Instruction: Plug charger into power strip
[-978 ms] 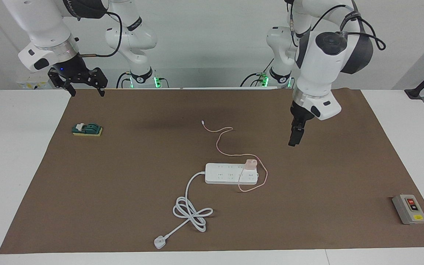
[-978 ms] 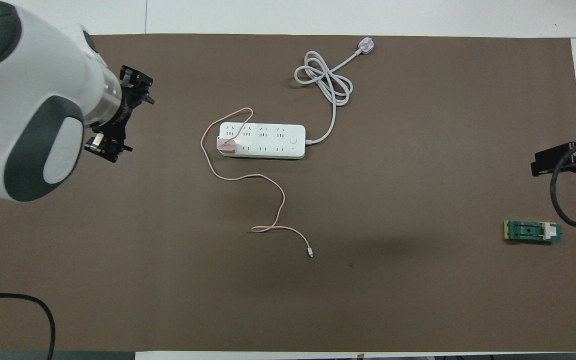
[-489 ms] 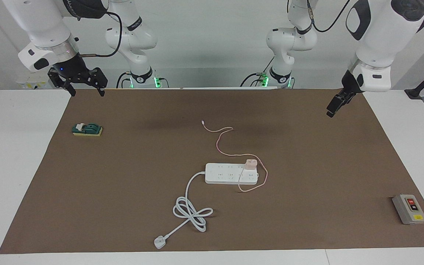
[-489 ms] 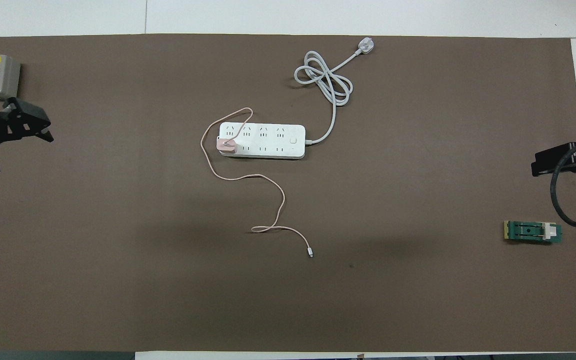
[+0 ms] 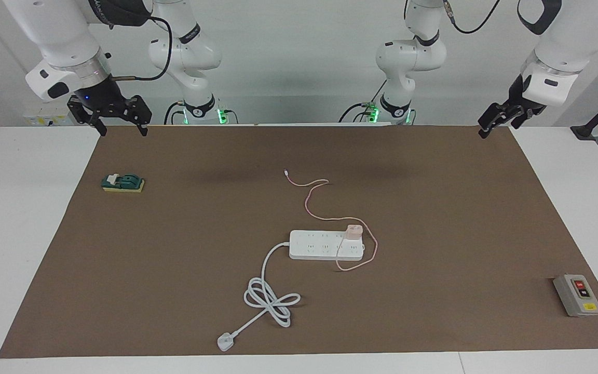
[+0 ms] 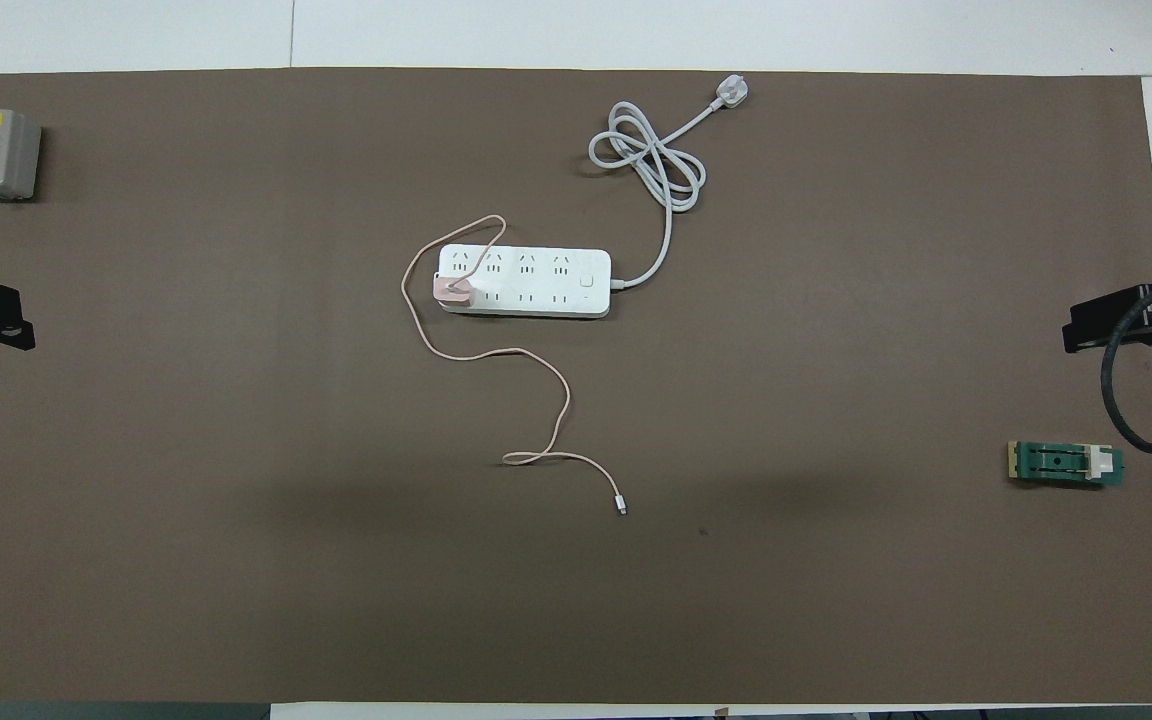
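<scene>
1. The left gripper (image 5: pixel 496 120) hangs in the air over the mat's edge, fingers spread apart, holding nothing.
2. The right gripper (image 5: pixel 117 120) waits over the mat's edge, wide apart and empty.
3. The charger (image 5: pixel 353 232) sits in the power strip (image 5: pixel 320 245), mid-mat.

Arms were glossy white with dark grey joint caps, black cables, black grippers, green-lit bases.

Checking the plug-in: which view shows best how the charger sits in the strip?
The facing view: the charger stands on the strip's end, its side showing. The overhead view gives only its top.
</scene>
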### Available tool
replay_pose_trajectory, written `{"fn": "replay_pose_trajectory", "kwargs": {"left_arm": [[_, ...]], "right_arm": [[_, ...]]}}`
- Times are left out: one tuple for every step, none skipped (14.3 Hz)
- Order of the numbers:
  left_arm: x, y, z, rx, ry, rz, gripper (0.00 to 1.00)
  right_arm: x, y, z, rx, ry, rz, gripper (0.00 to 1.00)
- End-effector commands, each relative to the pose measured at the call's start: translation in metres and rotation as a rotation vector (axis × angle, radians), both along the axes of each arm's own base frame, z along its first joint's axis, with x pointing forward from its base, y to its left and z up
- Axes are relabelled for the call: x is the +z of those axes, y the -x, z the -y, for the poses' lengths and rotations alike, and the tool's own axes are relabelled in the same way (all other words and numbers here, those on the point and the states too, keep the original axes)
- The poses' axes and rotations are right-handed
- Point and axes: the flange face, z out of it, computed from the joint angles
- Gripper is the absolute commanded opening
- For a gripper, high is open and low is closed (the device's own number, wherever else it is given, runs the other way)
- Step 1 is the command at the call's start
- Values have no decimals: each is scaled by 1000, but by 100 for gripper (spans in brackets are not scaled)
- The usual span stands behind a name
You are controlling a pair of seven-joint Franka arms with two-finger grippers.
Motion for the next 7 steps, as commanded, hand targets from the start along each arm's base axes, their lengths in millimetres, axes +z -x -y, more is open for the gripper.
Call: {"fn": "replay_pose_trajectory", "kwargs": {"left_arm": [[-5,9,6,-41,14,-18,100],[-9,10,11,-96,18,-26,100],[-9,10,14,-163,32,-29,100],[-9,11,15,-187,61,-28,100],[-9,10,15,-185,83,-27,100],[-9,10,16,-187,92,-23,100],[-10,10,17,-207,103,-22,100]], "right_arm": [[3,1,4,9,-20,2,100],[3,1,5,8,-19,1,100],[3,1,4,11,-20,1,100],[3,1,4,9,-19,1,100],[3,1,3,11,-20,1,100],[3,1,4,9,-20,2,100],[3,1,4,9,-20,2,100]]}}
